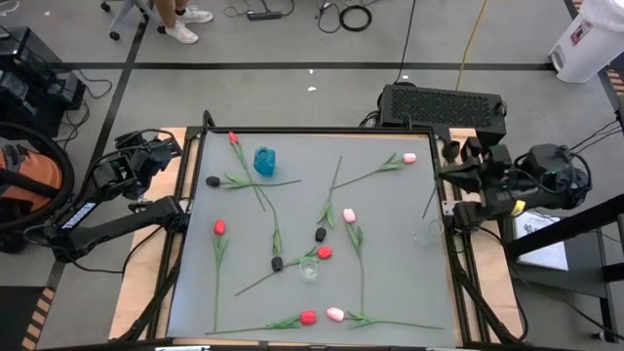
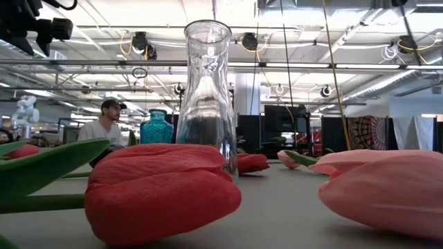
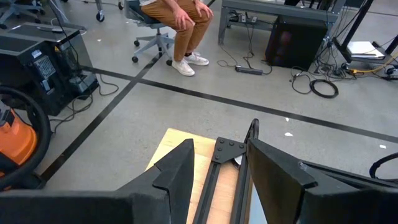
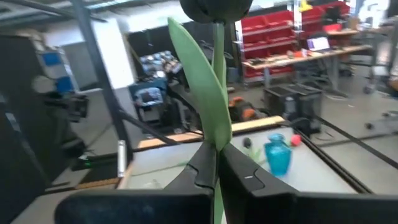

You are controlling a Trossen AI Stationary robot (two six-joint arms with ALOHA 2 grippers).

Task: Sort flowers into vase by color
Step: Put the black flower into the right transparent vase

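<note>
- Right tool [image 4: 216, 171] was clamped on the green stem of a black tulip [image 4: 216, 11]; the stem stood upright between the closed fingers, bud above, one long leaf [image 4: 202, 87] alongside.
- In the high view the right tool [image 1: 450, 191] sat at the right edge of the counter [image 1: 390, 302], with the held stem [image 1: 430, 200] just beside it.
- Left tool [image 3: 214, 180] had its fingers apart with nothing between them, parked off the counter's left edge [image 1: 156, 154], pointing out at the floor.
- Teal vase [image 1: 264, 161] stood well away from the right tool, across the counter toward the left arm's side.
- A clear glass vase [image 1: 310, 269] stood mid-counter; a second clear vase [image 1: 433, 232] stood near the right tool.
- The rest of the flowers lay flat, spread across the counter: red tulips [image 1: 219, 227], pink tulips [image 1: 348, 215] and black tulips [image 1: 213, 181], none in any vase.
- Low view: a red bud [image 2: 163, 190] and a pink bud [image 2: 387, 190] lay in front of the clear vase.
- A seated person [image 3: 180, 18] showed beyond the left tool.
</note>
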